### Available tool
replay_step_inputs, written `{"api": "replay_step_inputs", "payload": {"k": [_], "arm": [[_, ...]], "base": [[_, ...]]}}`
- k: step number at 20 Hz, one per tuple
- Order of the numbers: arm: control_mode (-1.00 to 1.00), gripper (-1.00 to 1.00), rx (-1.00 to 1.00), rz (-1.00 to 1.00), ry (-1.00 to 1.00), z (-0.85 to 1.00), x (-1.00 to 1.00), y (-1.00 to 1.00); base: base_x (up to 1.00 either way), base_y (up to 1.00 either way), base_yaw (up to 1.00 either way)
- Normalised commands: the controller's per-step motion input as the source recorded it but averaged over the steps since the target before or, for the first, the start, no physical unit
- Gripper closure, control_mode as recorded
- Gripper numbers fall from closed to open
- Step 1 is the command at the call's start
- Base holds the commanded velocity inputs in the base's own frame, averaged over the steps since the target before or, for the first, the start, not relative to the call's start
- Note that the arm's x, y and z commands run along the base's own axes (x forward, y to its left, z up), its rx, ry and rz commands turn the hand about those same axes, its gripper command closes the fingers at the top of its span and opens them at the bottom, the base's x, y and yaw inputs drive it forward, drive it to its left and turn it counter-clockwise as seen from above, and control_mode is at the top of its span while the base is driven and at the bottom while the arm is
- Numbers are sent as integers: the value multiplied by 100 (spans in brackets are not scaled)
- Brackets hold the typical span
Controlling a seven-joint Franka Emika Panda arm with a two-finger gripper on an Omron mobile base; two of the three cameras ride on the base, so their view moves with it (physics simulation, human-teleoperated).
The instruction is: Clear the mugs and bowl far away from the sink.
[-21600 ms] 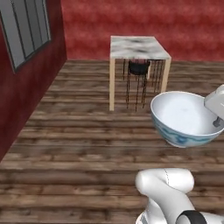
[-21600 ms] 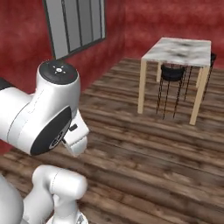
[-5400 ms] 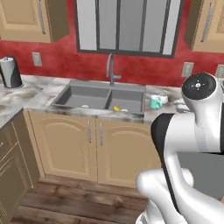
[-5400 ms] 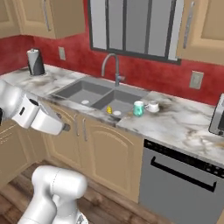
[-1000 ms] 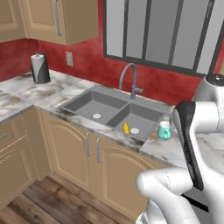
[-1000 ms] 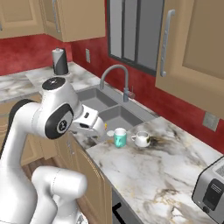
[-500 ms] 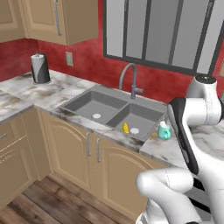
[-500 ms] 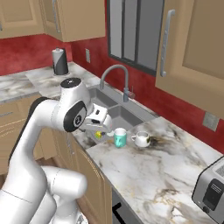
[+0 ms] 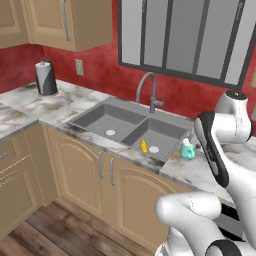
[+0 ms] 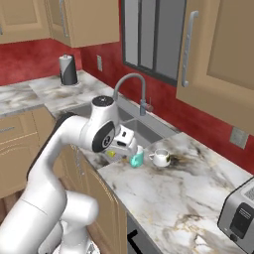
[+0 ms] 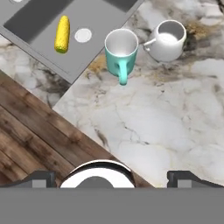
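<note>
Two mugs stand side by side on the marble counter just right of the sink (image 9: 107,119). The teal-green mug (image 11: 121,49) (image 10: 136,158) (image 9: 188,150) is nearest the basin edge, its handle pointing toward me. Beside it is the squat white mug (image 11: 168,39) (image 10: 159,157). My gripper (image 11: 113,178) (image 10: 125,141) hovers above the counter's front edge, short of the teal mug. It is open, its fingertips (image 11: 40,178) wide apart with nothing between them. The bowl is out of view.
A yellow corn cob (image 11: 62,33) (image 9: 144,146) lies in the right basin by the drain. The gooseneck faucet (image 9: 150,92) rises behind the sink. A paper towel roll (image 9: 46,78) stands far left, a toaster (image 10: 240,216) far right. Bare marble (image 10: 168,193) stretches right of the mugs.
The arm has moved only a little, the open hand still just short of the teal mug. The mugs have not moved.
</note>
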Motion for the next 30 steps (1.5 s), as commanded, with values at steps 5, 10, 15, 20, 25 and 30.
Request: {"api": "replay_step_inputs", "payload": {"k": [5,10,15,20,25,30], "arm": [[-100,-100,3,0,7,-36,32,-8],[-100,-100,0,0,10,-27,35,0],[-100,-100,0,0,10,-26,34,0],[-100,-100,0,0,10,-24,30,-11],[-100,-100,0,0,7,-16,17,-21],[-100,-100,0,0,3,-14,15,-14]], "base": [[0,0,0],[0,0,0],[0,0,0],[0,0,0],[0,0,0],[0,0,0]]}}
